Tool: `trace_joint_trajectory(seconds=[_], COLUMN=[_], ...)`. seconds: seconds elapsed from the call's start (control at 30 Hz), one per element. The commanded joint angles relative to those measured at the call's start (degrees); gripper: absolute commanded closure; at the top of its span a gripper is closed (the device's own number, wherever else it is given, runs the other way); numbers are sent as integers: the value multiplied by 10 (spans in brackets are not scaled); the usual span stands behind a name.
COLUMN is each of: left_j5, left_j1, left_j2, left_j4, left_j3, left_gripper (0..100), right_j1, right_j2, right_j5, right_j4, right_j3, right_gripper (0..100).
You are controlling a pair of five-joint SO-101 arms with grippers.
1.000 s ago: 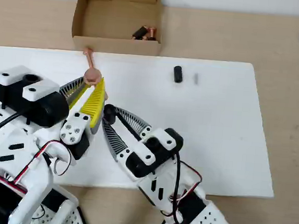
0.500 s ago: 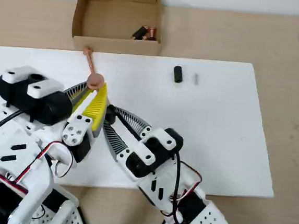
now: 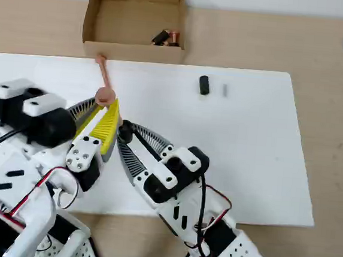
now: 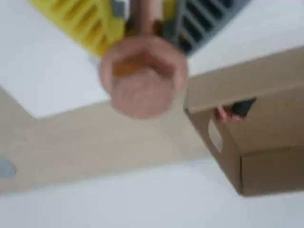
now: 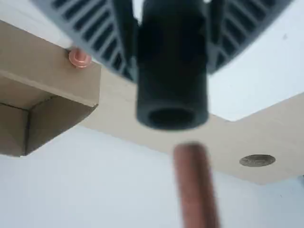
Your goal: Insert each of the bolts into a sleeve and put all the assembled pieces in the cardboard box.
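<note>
Copper-coloured bolt (image 3: 103, 80), round-headed, sits pinched in the left gripper (image 3: 106, 103), fingers closed on it, shaft pointing toward the right gripper. Just beside it, the right gripper (image 3: 123, 130) is clamped around a black cylindrical sleeve (image 5: 172, 71), bore open. Lining shaft and bore on one axis before pushing should avoid jamming. Farther off, a spare black sleeve (image 3: 204, 85) lies on the white board (image 3: 259, 160). Beyond, the open cardboard box (image 3: 92, 19) holds two assembled pieces (image 3: 166, 38), on a wooden table (image 3: 334, 119).
</note>
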Motion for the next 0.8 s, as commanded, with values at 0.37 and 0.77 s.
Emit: trace_joint_trajectory(seconds=[0.37, 0.77], left_j5=[18, -2], left_j1=[35, 31], left_j2=[0, -1], left_j4=[-4, -27], left_j3=[-14, 18], left_gripper=[995, 995], right_j1=[-4, -4], right_j2=[-12, -12], right_j5=[-4, -4], right_j4=[1, 0], right_j3=[1, 0], right_gripper=[989, 989])
